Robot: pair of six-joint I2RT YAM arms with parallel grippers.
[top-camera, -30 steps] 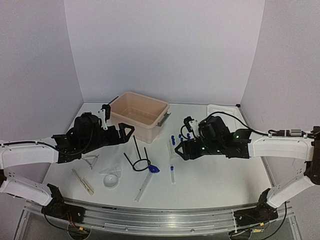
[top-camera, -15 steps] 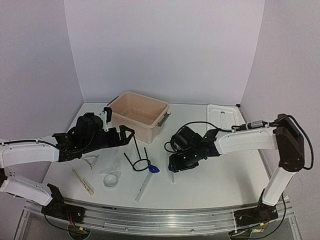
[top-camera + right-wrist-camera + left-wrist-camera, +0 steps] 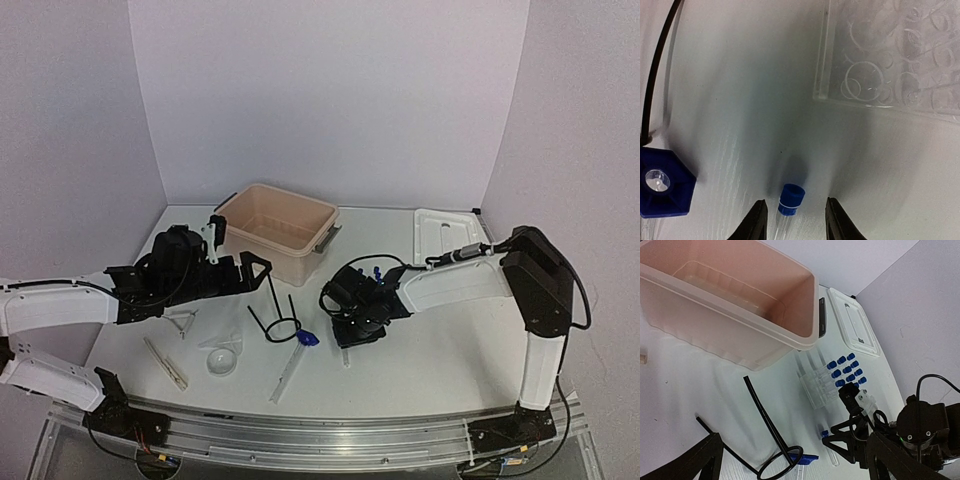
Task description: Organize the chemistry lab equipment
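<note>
1. Blue-capped tube [image 3: 791, 199] — found lying flat on the table [image 3: 740, 75], near the clear tube rack [image 3: 890, 55].
2. Right gripper [image 3: 797, 212] — fingers are set apart on either side of the tube; no contact is seen.
3. Left gripper [image 3: 795, 450] — jaws are spread wide, nothing is held, beside the beige tub [image 3: 740, 335].

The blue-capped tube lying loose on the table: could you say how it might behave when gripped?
The tube is round and lying flat, so it will probably roll if nudged. Its clear smooth wall looks slippery, and it is likely light.
</note>
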